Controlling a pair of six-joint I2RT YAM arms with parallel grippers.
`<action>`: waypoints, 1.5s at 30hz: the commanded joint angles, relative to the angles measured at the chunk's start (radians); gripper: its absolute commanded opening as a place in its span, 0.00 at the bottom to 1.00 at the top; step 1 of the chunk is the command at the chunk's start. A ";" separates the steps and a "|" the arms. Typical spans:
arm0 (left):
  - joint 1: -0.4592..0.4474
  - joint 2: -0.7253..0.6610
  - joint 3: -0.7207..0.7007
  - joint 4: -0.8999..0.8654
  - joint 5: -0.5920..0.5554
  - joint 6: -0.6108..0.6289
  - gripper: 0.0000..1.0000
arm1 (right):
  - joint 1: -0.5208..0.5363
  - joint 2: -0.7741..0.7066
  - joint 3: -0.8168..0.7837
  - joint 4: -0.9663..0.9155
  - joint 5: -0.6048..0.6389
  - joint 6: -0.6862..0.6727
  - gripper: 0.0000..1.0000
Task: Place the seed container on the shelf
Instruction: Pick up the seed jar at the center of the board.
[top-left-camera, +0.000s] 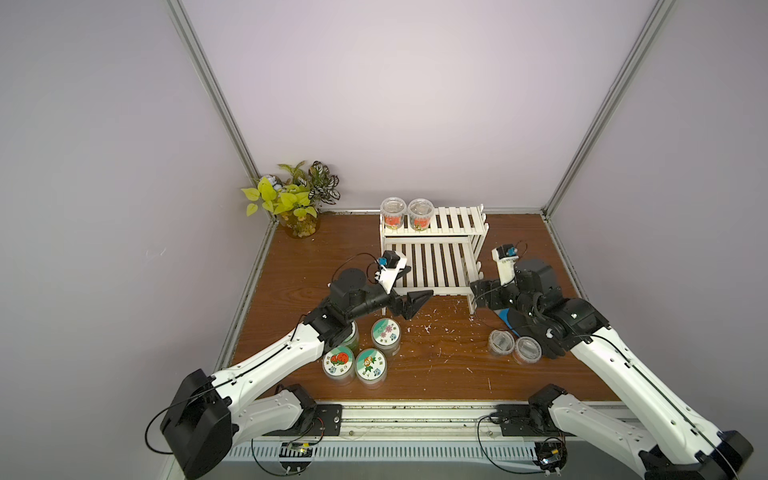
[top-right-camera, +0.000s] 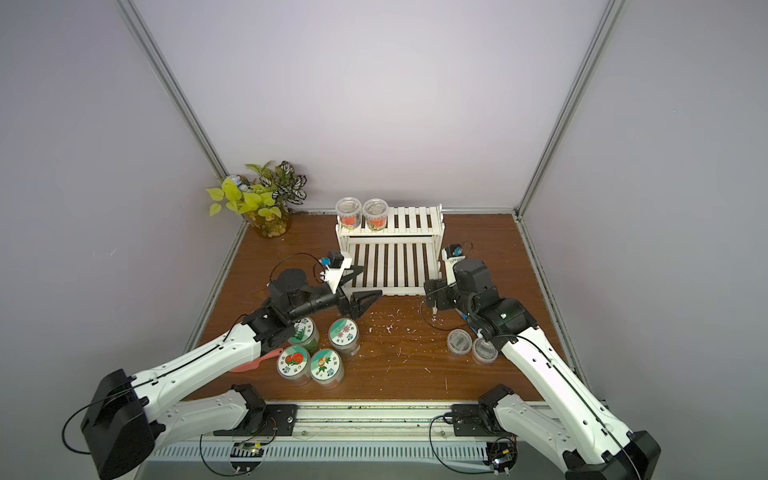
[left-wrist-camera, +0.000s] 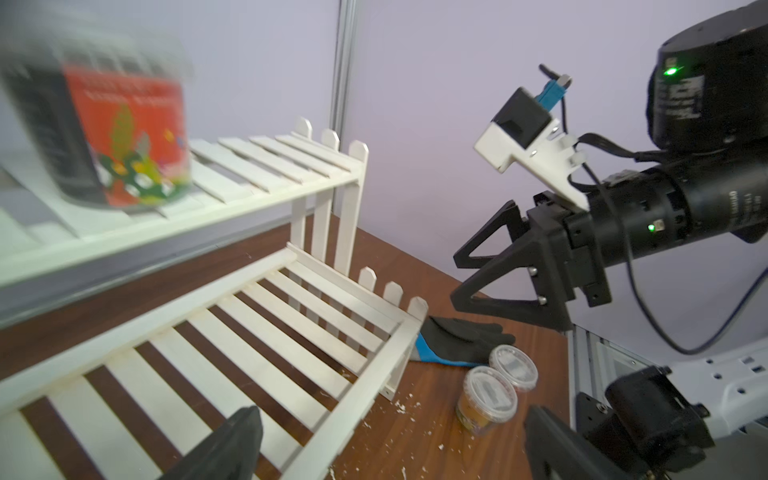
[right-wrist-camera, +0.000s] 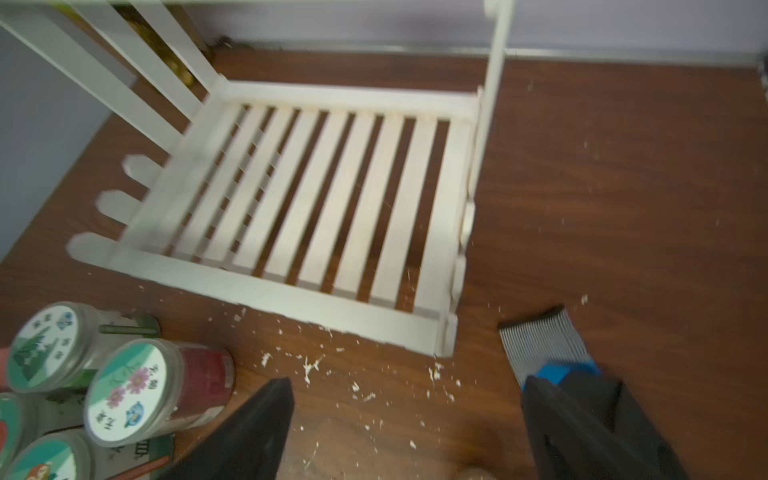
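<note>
The white slatted shelf stands at the back middle of the table. Two clear lidded seed containers sit on its top tier, the nearer one blurred in the left wrist view. Two more seed containers stand on the table by the right arm. My left gripper is open and empty at the lower tier's front left corner. My right gripper hangs open and empty beside the shelf's front right leg, above crumb-strewn wood.
Several larger jars with picture lids cluster at the front left under the left arm. A black and blue glove lies under the right arm. A potted plant fills the back left corner. A red scoop lies by the jars.
</note>
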 joint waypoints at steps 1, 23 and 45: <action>-0.070 0.033 -0.047 0.098 -0.002 -0.037 0.99 | 0.000 -0.009 -0.052 -0.101 0.040 0.212 0.91; -0.165 0.259 0.017 0.211 -0.004 -0.009 1.00 | 0.067 -0.135 -0.183 -0.272 0.071 0.398 0.92; -0.165 0.254 0.019 0.155 -0.081 0.061 0.99 | 0.186 -0.050 -0.247 -0.297 0.166 0.490 0.98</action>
